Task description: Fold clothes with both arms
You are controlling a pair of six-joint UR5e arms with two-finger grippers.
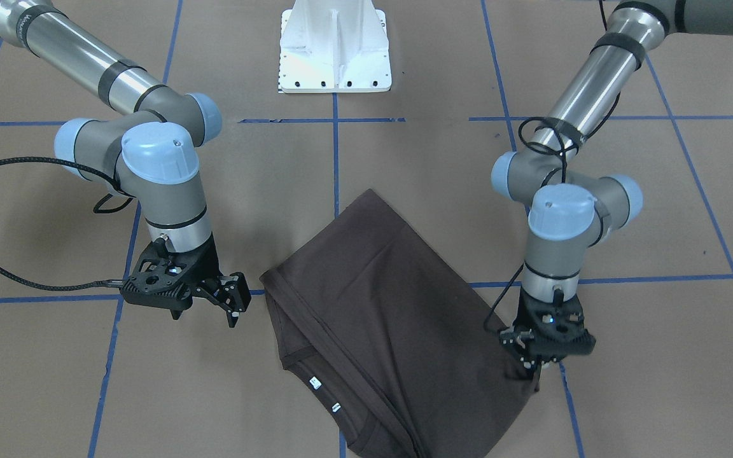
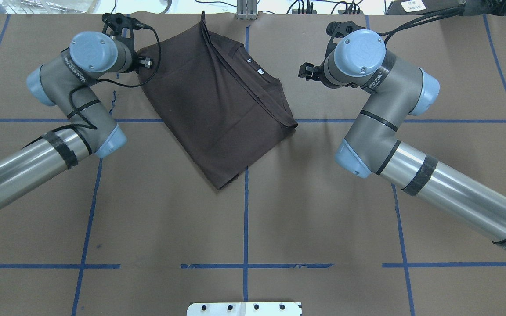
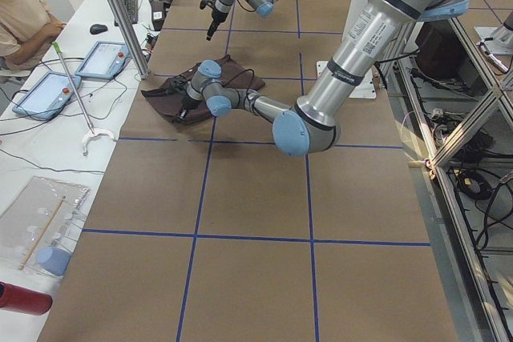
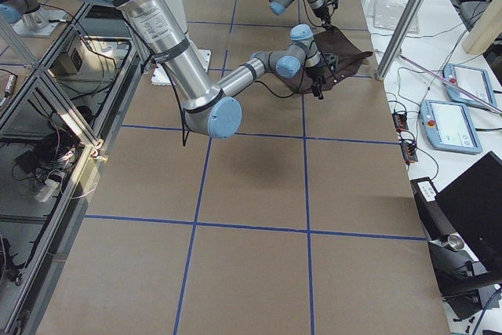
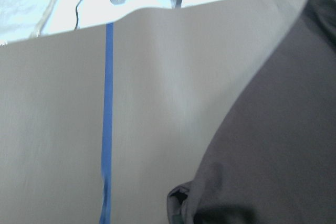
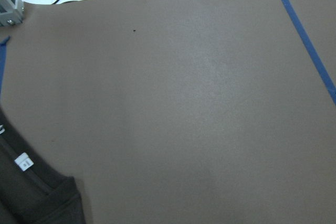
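Grey-brown knit: one folded T-shirt. Front view, two grippers: right gripper at its nine o'clock, fingers apart; left gripper at four o'clock, fingers closed.

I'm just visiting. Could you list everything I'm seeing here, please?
T-shirt: one, dark brown, folded, mid-table.
Labels: two, white, on the T-shirt near its collar.
Table cover: one, brown, under everything.
Tape lines: several, blue, gridding the cover.
Pedestal base: one, white, at the table's robot side.
Touch panels: two, grey, blue screens, white side bench.
Person: one, beige top, at that bench.
Left tool: one, black, at the T-shirt's edge.
Right tool: one, black, beside the T-shirt, empty.
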